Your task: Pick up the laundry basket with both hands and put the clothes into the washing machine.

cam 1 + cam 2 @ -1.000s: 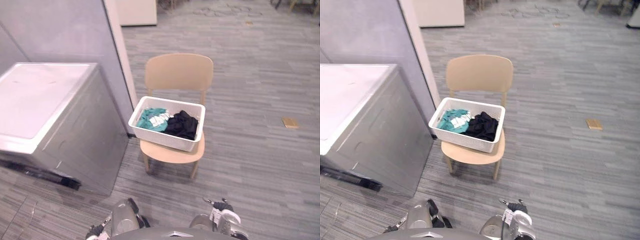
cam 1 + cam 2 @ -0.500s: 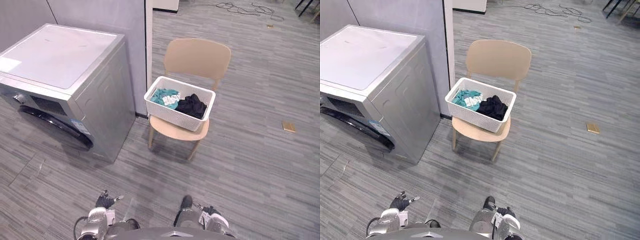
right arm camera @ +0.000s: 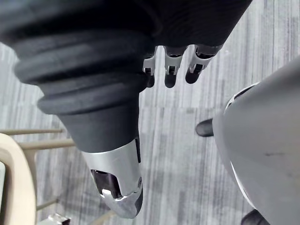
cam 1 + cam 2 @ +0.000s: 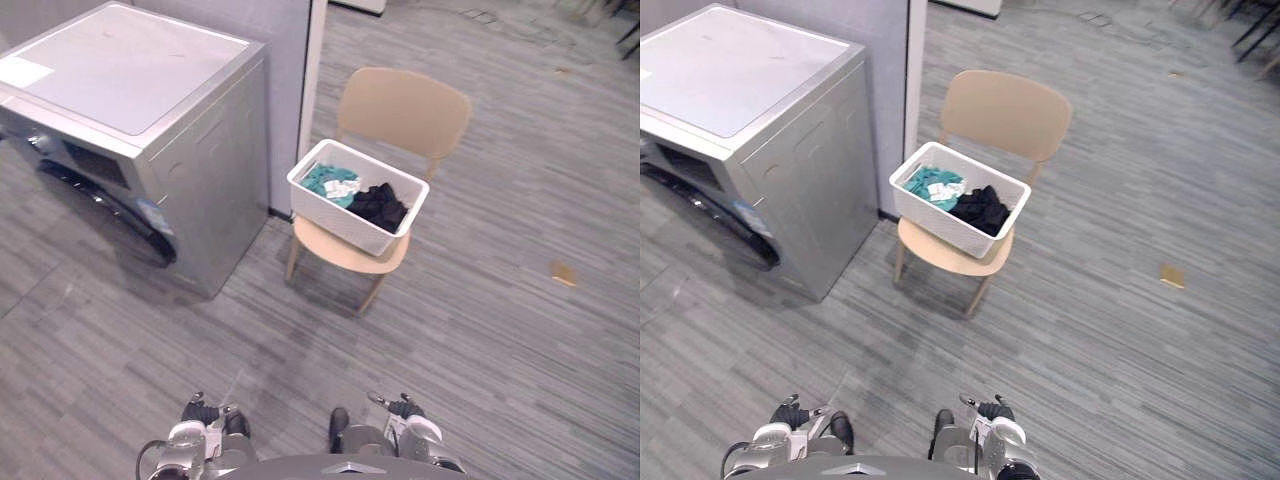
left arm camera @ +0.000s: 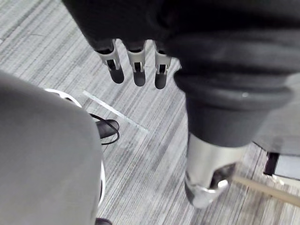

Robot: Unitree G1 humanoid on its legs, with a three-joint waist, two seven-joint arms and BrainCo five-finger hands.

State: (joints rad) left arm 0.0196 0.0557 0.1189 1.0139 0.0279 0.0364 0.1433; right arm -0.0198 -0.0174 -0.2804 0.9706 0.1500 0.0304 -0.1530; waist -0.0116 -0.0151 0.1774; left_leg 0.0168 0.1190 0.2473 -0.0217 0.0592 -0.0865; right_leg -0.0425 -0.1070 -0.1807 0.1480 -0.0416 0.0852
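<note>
I'm seeing the white laundry basket (image 4: 342, 222) sitting on the seat of a light wooden chair (image 4: 405, 105), just beside the silver-grey washing machine (image 4: 140, 90), with a narrow gap between the two. Inside the basket, a teal garment (image 4: 322, 180) is lying at the end nearer the machine. A black garment (image 4: 381, 204) is lying at the other end, and a bit of white cloth is showing where they meet. A grey partition wall (image 4: 255, 18) is standing behind the machine. A small tan piece (image 4: 563, 273) is lying on the grey floor (image 4: 480, 330), well off to the right. Both hands are hanging low, well apart from the basket and holding nothing. The left hand (image 5: 137, 65) is dangling with its fingers straight and relaxed, and the right hand (image 3: 168, 70) is doing likewise.
</note>
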